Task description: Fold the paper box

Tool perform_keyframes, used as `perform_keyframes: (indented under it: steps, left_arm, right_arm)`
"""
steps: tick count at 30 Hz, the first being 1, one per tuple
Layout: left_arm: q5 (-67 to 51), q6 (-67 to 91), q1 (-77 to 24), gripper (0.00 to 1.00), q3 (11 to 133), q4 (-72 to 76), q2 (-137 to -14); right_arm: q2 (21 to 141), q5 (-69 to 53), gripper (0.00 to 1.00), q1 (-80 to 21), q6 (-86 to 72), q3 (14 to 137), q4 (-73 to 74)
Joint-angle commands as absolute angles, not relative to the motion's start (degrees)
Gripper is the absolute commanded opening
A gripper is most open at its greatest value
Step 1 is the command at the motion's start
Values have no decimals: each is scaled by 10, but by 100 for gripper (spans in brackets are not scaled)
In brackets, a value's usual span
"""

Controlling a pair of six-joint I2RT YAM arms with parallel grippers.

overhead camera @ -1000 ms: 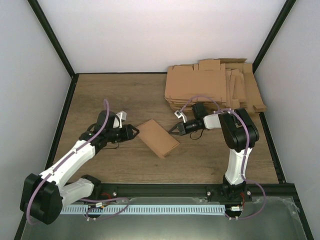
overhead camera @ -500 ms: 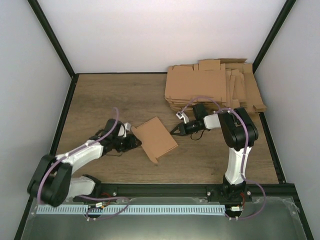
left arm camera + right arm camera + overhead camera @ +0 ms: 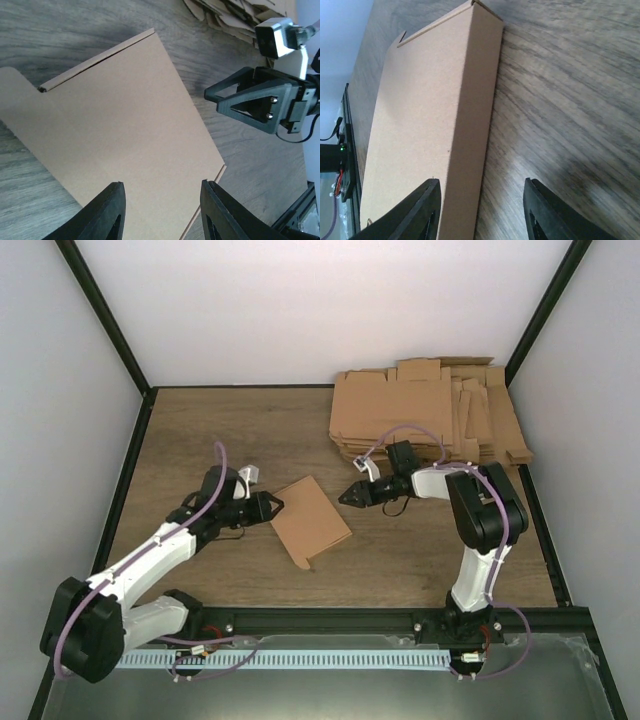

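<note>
Paper box (image 3: 311, 519) lies shut and flat mid-desk (image 3: 250, 430), swung round from a second ago. At its 2 o'clock the right gripper (image 3: 347, 496) has just spread from pressed together. The left gripper (image 3: 272, 506), at 9 o'clock, stays spread, so folding looks nearly done.

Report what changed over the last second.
The right gripper, shut a second ago, has opened near the paper box. The box turned slightly clockwise in the top view. The left gripper stayed open at the box's left edge; the cardboard pile did not move.
</note>
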State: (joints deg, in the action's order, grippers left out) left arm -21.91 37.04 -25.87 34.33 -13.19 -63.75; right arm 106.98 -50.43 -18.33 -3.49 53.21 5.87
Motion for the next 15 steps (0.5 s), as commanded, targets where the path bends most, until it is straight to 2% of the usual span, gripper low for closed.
perform_keyframes:
  steps: [1, 6, 12, 15]
  left_arm:
    - [-203, 359, -258, 45, 336, -159, -634]
    - [-212, 361, -258, 44, 324, -144, -651]
    - [-220, 360, -259, 44, 325, -144, -660]
    - [-218, 359, -258, 44, 324, -147, -658]
  right_arm:
    - [1052, -530, 49, -191, -26, 520, 53]
    - [1081, -533, 49, -205, -24, 521, 54]
    - [1102, -533, 34, -208, -25, 523, 52]
    - [1106, -533, 31, -208, -20, 526, 58]
